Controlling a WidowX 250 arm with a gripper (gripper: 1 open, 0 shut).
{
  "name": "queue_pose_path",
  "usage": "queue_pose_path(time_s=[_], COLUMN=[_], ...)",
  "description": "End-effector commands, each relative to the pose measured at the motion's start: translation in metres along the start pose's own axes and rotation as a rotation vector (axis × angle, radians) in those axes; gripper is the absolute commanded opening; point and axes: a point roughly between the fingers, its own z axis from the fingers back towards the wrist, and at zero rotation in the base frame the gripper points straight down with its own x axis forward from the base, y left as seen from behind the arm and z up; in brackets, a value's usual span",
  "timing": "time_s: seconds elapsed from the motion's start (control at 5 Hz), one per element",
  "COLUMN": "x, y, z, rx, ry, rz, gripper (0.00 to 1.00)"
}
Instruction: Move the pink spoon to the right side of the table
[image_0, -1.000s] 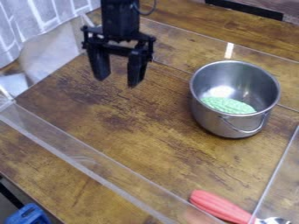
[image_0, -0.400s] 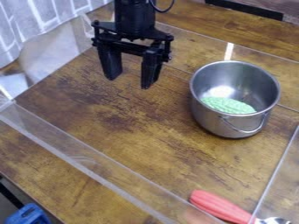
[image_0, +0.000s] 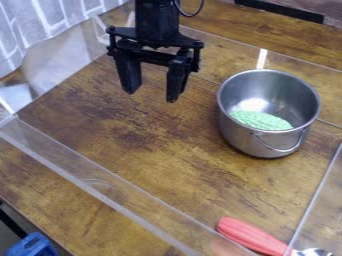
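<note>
Hanging over the tabletop (image_0: 147, 140) toward 11 o'clock, the tool (image_0: 154, 84) is seen with fingers spread wide, nothing held. The pink spoon (image_0: 254, 237) is lodged at the 5 o'clock edge of the view, well apart from the tool and lying toward 5 o'clock from it; its long axis runs from 10 to 4 o'clock, silvery end outermost. Silver pot (image_0: 270, 110) with green contents stands at 2 o'clock.

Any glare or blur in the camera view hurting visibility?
Camera view: soft and low-res overall; bright glare streaks on the acrylic wall; the pot interior is washed out by reflections; the pink spoon is cut off at the bottom edge; the gripper is dark, with little detail.
</note>
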Motion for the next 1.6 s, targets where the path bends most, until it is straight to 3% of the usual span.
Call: queue_pose_path(time_s=[0.0,0.4,0.8,1.2,1.4], x=[0.002,0.007,0.004,0.007,0.016], y=[0.005,0.032,0.026,0.014,0.020], z=[0.007,0.025,0.017,0.021,0.016], rx=[0.003,0.027,0.006,-0.019,-0.024], ry=[-0.033,-0.023,-0.014,0.004,0.008], rz=[-0.004,-0.115,-0.148,-0.067,-0.094], gripper=[1.00,1.00,1.00,1.00,1.00])
